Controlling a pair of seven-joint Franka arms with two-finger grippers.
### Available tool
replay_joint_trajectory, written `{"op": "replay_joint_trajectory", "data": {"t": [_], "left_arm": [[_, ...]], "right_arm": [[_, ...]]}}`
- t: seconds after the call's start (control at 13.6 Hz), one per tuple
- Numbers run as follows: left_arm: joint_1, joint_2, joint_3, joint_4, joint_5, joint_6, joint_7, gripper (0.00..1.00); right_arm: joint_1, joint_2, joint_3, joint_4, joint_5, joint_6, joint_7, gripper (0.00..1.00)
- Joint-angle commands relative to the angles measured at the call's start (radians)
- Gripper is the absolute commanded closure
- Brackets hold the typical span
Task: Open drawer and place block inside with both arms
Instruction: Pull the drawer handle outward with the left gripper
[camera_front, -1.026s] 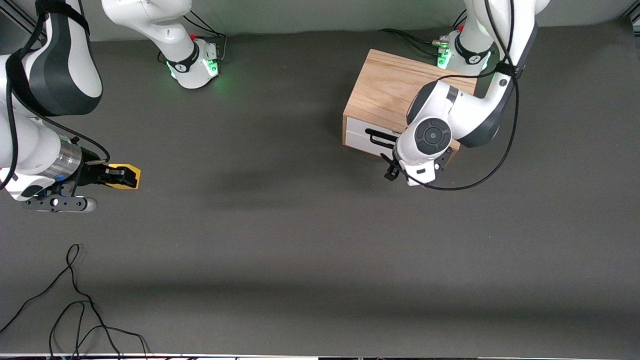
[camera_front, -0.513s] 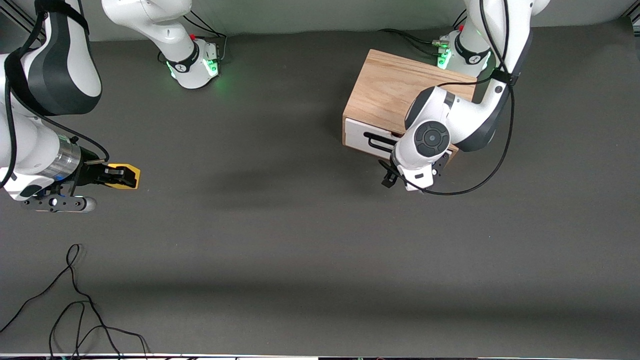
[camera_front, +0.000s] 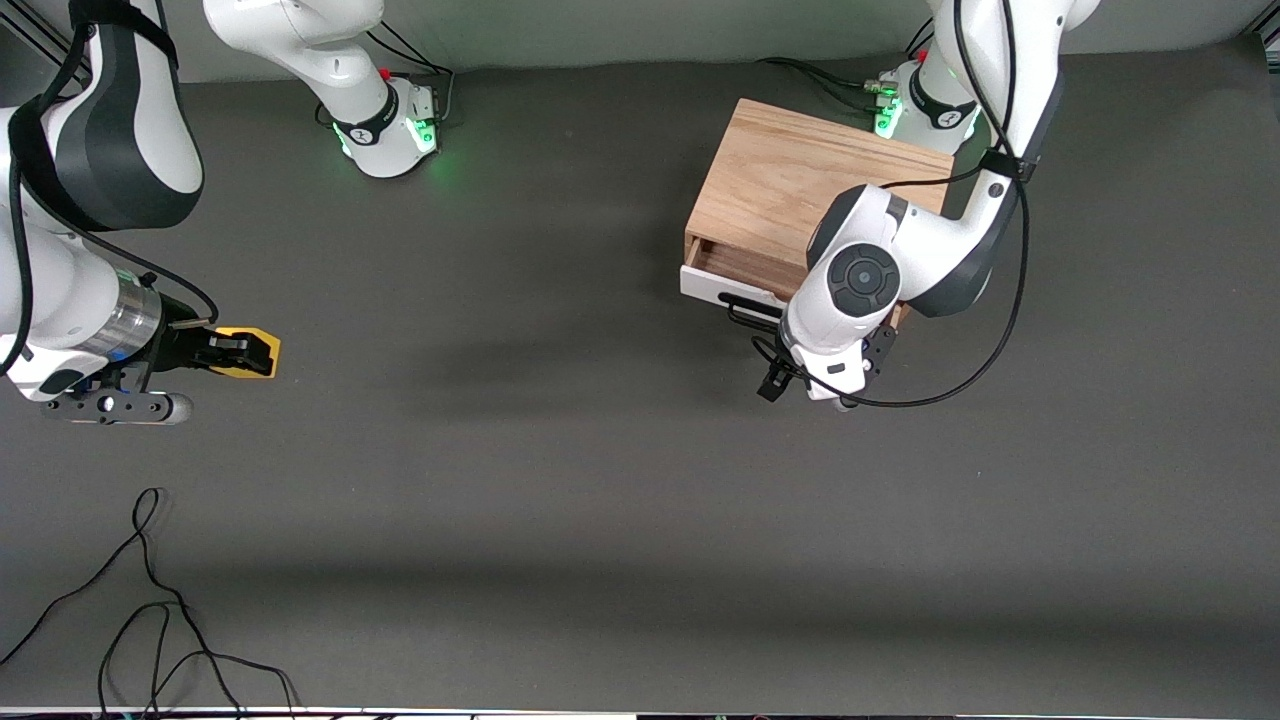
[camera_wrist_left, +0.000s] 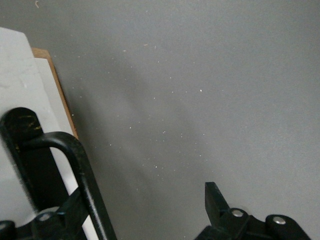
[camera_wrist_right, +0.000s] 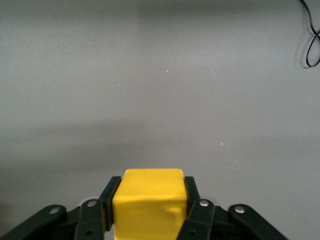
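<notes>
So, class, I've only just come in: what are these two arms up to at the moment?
The left gripper is at the handle of the drawer, which stands slightly out of the oak cabinet. The right gripper, at the right arm's end of the table, is shut on the yellow block.

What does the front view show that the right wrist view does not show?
Only the front view shows the light oak box cabinet, its white-fronted drawer pulled partly out, the long black wire handle and the left gripper at that handle. Only the right wrist view shows clearly how the right gripper has its black fingers pressed on two sides of the small bright yellow cube. Both views share this cube, the right gripper, the dark grey table and a loose black cable.
</notes>
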Motion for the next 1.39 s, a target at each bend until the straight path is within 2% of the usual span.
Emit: {"op": "replay_joint_trajectory", "data": {"t": [0.0, 0.37, 0.66, 0.95, 1.32], "left_arm": [[-0.003, 0.074, 0.008, 0.036, 0.038, 0.198, 0.014, 0.01], [-0.003, 0.063, 0.009, 0.077, 0.038, 0.160, 0.008, 0.01], [-0.002, 0.082, 0.009, 0.244, 0.057, -0.097, 0.009, 0.01], [0.001, 0.079, 0.009, 0.257, 0.088, -0.222, 0.012, 0.01], [-0.005, 0.111, 0.008, 0.254, 0.074, -0.213, 0.011, 0.01]], "right_arm": [[0.002, -0.011, -0.004, 0.011, 0.000, -0.024, -0.023, 0.73], [0.002, -0.012, -0.004, 0.011, 0.000, -0.024, -0.023, 0.73], [0.002, -0.012, -0.004, 0.011, 0.000, -0.024, -0.023, 0.73], [0.002, -0.012, -0.004, 0.011, 0.000, -0.024, -0.021, 0.73], [0.007, -0.022, 0.001, 0.013, 0.000, -0.024, -0.018, 0.73]]}}
